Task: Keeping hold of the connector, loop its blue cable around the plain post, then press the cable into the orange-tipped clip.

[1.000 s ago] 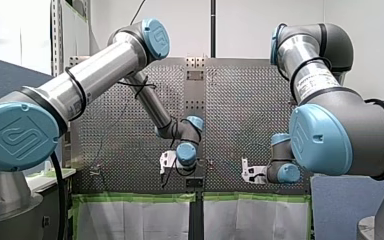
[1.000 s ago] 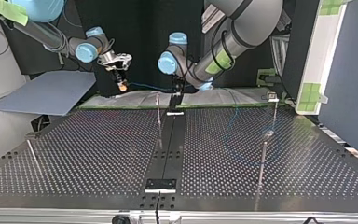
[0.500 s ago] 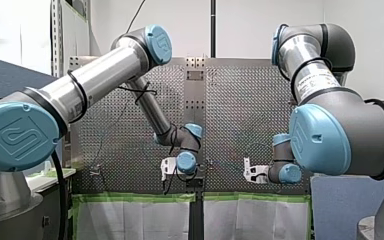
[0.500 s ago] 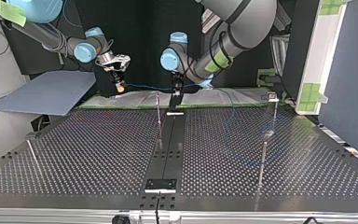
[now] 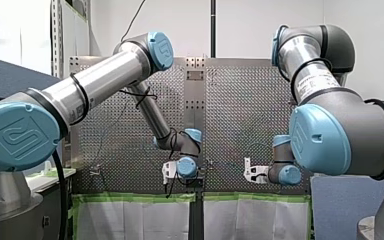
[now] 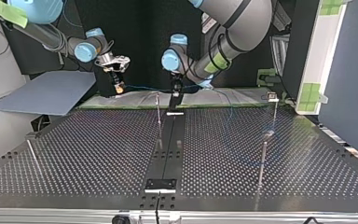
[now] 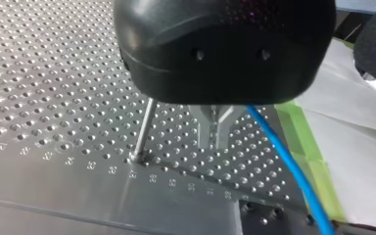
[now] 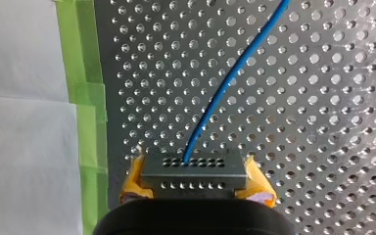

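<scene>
Connector (image 8: 194,169) sits clamped in my right jaws; my left jaws stand narrow beside blue cable (image 7: 292,166).

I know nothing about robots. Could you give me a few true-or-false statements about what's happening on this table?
1. The right tool grips the connector between yellow pads. True.
2. The cable is red. False: it is blue.
3. The cable is wound around the metal post near the left tool. False: it runs past, apart from the post.
4. Green tape borders the perforated table. True.
</scene>
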Motion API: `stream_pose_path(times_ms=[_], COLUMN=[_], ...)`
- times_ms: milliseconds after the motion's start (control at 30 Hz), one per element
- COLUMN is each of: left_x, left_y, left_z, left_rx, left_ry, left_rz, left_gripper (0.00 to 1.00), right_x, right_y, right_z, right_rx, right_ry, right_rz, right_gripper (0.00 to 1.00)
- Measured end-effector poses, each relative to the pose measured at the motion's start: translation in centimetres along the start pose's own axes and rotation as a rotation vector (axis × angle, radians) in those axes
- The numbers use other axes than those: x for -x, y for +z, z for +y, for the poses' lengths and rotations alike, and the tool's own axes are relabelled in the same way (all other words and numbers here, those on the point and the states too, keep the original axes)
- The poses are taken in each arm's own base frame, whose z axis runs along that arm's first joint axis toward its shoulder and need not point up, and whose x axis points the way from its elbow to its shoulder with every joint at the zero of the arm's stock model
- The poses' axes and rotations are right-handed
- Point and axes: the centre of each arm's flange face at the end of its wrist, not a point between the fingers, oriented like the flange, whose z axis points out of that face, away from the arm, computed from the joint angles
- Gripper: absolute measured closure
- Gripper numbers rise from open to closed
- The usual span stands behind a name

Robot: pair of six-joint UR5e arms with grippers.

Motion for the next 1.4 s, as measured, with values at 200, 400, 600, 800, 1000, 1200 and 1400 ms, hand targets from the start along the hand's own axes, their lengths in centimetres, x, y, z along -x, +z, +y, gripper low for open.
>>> stream_pose_path(times_ms=[200, 400, 600, 800, 1000, 1200, 1400], left_x=[0.5, 0.6, 0.5, -0.3, 1.2, 1.9, 2.1], left_y=[0.5, 0.8, 1.3, 2.6, 4.1, 4.9, 5.3], left_z=[-0.2, 0.0, 0.1, 0.0, -0.3, -0.1, 0.3], left_rx=[-0.004, -0.009, -0.013, -0.005, -0.004, -0.006, -0.009], left_ry=[-0.004, -0.008, -0.010, 0.001, -0.007, -0.014, -0.017], left_rz=[-0.008, -0.010, -0.008, 0.017, 0.011, 0.005, 0.006], left_gripper=[0.99, 0.99, 0.99, 0.99, 0.99, 0.99, 0.99], right_x=[2.5, 2.8, 2.8, 2.7, 2.6, 2.4, 1.8], right_y=[0.0, 0.2, 0.3, 0.3, 0.4, 0.6, 1.2], right_z=[0.1, 0.3, 0.7, 0.9, 1.2, 1.5, 1.9], right_rx=[0.007, 0.010, 0.015, 0.019, 0.022, 0.024, 0.026], right_ry=[0.001, 0.003, 0.006, 0.007, 0.007, 0.007, 0.007], right_rz=[-0.055, -0.065, -0.065, -0.066, -0.067, -0.071, -0.070], right_gripper=[1.00, 1.00, 1.00, 1.00, 1.00, 1.00, 1.00])
